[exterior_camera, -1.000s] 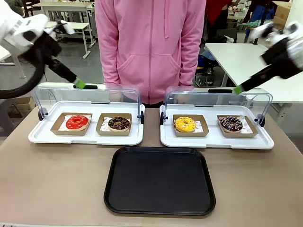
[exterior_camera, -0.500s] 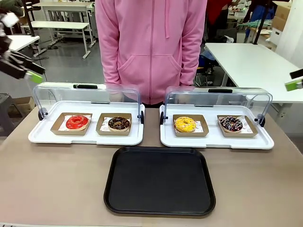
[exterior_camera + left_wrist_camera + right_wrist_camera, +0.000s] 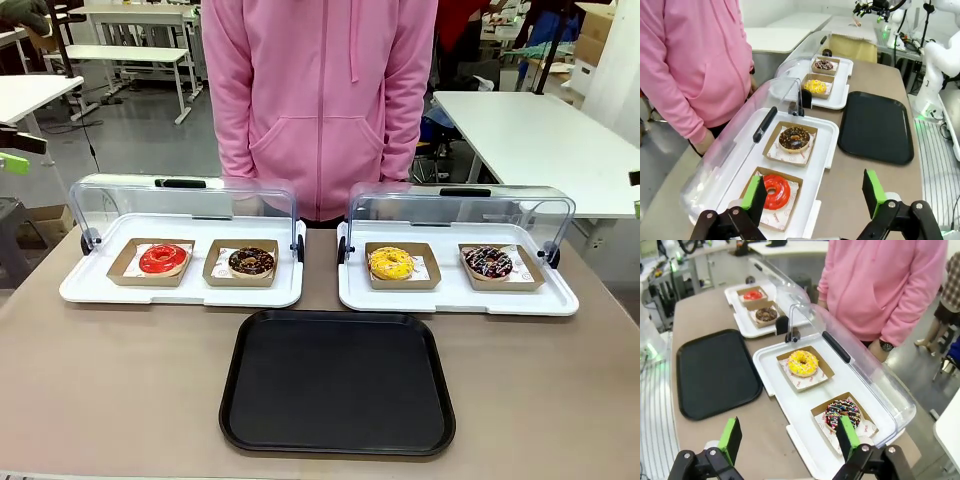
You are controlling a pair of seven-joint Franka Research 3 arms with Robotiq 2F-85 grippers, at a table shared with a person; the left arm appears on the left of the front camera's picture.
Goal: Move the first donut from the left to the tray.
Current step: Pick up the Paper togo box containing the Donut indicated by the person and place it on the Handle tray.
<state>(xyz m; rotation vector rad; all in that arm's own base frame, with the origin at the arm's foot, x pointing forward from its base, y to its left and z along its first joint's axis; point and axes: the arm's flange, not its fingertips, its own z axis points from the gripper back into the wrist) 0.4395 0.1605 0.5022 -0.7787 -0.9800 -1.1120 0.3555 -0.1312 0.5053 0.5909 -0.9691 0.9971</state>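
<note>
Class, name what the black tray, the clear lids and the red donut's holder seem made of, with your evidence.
Black tray: probably plastic, matte; moulded rim, rounded corners.
Clear lids: likely rigid glossy plastic; see-through, with glints.
Red donut's holder: brown cardboard, dull, creased walls.

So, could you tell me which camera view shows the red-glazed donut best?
The left wrist view: the red-glazed donut lies nearest and largest there, its ring and glaze plain. The front view shows the donut smaller; the right wrist view shows the donut tiny and far off.
</note>
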